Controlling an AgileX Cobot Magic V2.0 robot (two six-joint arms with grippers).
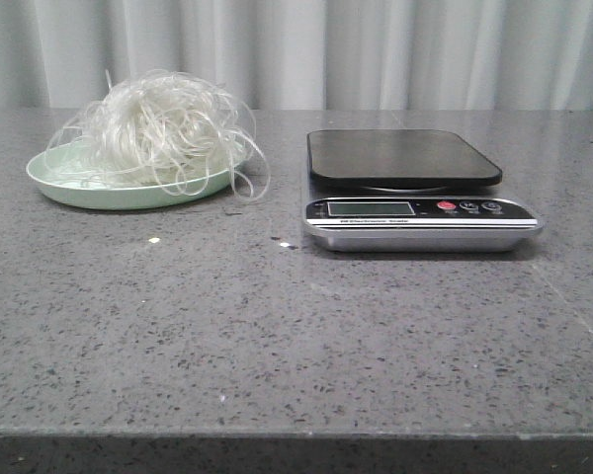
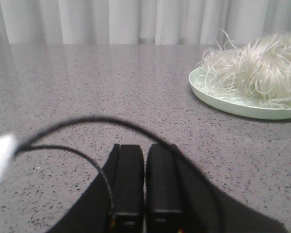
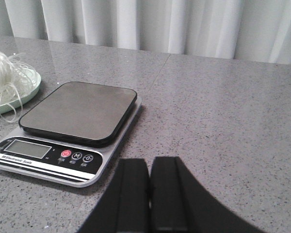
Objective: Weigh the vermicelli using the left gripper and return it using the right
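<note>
Start of task. The vermicelli (image 1: 163,128) rests heaped on a green plate (image 1: 59,183), left of the scale (image 1: 405,188) on the grey surface (image 1: 277,336); the scale's platform is bare. The left tool (image 2: 144,194) and right tool (image 3: 149,199) are both clenched, grasping nothing. The vermicelli lies well ahead of the left tool, off toward the scale side. Advice: unclench fully, descend over the heap's centre, and gather strands deeply so trailing loops lift clear.

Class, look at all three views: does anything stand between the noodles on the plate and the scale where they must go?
Nothing visible does. Only bare table lies between the vermicelli on its plate and the scale, whose platform is empty.
</note>
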